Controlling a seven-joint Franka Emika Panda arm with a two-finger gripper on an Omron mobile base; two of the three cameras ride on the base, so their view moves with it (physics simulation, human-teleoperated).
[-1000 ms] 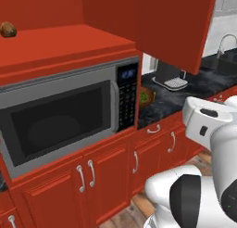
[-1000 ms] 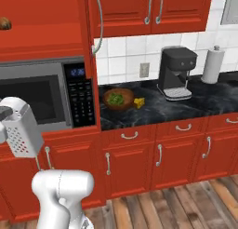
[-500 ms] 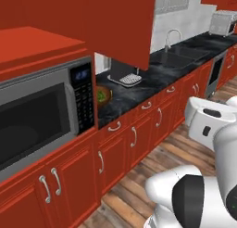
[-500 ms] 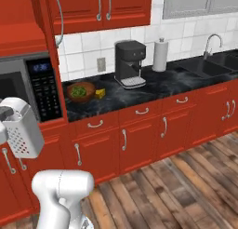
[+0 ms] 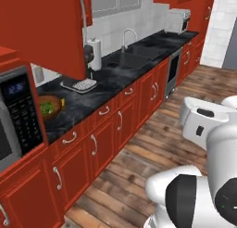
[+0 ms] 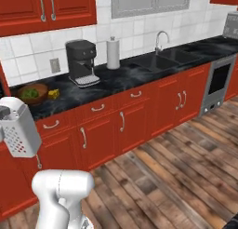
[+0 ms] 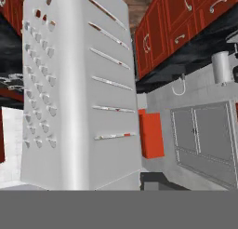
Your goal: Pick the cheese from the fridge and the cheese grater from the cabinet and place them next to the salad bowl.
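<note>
Tool clamped on the tapered, silvery-white cheese grater (image 6: pixel 18 128); 1 face dotted, 1 slotted.

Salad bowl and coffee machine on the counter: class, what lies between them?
In the right base view, a small yellow cheese sits beside the salad bowl, then bare dark counter up to the coffee machine.

Salad bowl (image 5: pixel 48 107) on dark counter (image 5: pixel 115 76) beside microwave (image 5: pixel 16 116), sink (image 5: pixel 132 59) beyond
</note>
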